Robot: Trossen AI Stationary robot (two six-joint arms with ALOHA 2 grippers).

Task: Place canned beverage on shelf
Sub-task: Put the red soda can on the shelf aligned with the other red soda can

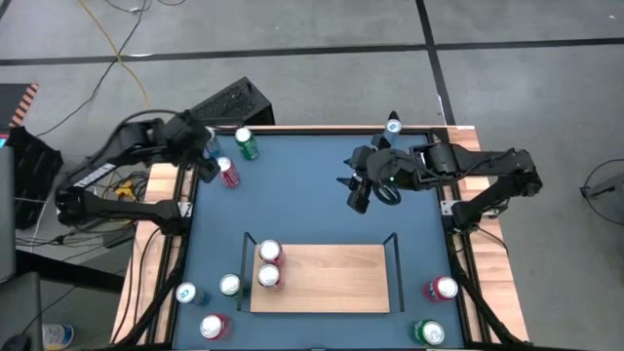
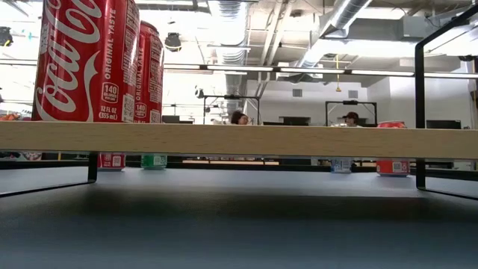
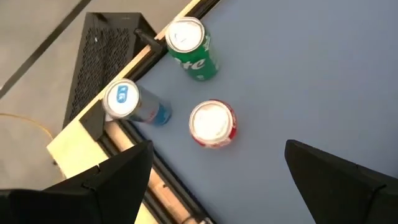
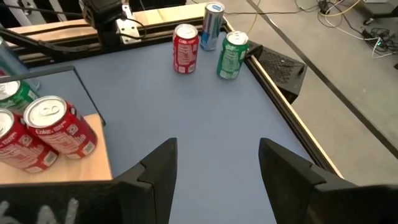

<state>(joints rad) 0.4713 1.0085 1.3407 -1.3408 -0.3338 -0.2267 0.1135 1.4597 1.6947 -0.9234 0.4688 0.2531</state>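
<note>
The light-wood shelf (image 1: 331, 280) with black end rails stands at the table's near middle, and two red cans (image 1: 270, 265) stand upright at its left end; they also show in the low view (image 2: 86, 60). At the far left corner a green can (image 3: 193, 53), a blue can (image 3: 134, 102) and a red can (image 3: 212, 122) stand upright on the blue tabletop. My left gripper (image 3: 217, 186) is open and empty above them (image 1: 205, 146). My right gripper (image 4: 217, 174) is open and empty above the table's far middle (image 1: 359, 190).
Three cans (image 1: 210, 302) stand near the table's near left corner, two cans (image 1: 436, 310) at the near right and one blue can (image 1: 393, 124) at the far right edge. A black box (image 1: 229, 102) sits beyond the far left corner. Bare tabletop lies between the arms.
</note>
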